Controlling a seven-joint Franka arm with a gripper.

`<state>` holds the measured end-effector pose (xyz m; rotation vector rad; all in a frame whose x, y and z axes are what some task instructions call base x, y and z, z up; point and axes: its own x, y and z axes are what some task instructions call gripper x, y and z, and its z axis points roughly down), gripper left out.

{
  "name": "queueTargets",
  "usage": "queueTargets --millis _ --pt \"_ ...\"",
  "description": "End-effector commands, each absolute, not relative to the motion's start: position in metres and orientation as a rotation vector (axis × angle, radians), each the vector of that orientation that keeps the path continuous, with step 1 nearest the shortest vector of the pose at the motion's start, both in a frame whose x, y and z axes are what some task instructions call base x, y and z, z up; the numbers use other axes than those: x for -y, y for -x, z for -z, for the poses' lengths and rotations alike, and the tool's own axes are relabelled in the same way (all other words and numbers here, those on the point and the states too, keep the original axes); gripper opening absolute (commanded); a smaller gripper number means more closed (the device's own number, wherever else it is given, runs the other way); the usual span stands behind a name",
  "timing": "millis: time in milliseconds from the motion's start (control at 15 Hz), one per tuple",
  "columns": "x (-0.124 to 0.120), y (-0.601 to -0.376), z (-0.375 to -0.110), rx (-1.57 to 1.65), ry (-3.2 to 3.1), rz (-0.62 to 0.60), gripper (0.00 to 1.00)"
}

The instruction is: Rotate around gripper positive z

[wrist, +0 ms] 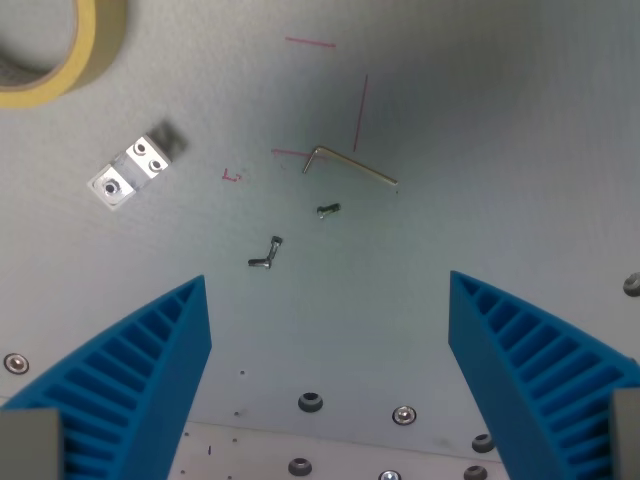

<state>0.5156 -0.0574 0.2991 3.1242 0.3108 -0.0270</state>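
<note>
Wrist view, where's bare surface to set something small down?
Bare patches: between the blue fingers, below the small screws; also right of the Allen key. Crowded: tape roll and metal block upper left, bolt heads along the bottom.

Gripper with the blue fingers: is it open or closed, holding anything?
Gripper: open, blue fingers wide apart, holding nothing.

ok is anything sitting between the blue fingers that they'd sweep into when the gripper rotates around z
Nothing visible does. The gripper is open with only bare table between its blue fingers. The small screws, the Allen key, the metal block and the tape roll all lie beyond the fingertips, toward the top of the wrist view.
</note>
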Motion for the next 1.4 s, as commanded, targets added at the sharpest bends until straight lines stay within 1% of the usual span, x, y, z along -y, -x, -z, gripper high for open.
queueTargets --millis 67,1400 --pt "0.0575 -0.5158 -0.3015 -0.29 -3.126 0.019 1.0" --pt "0.0575 -0.5158 -0.3015 0.128 -3.135 0.018 1.0"
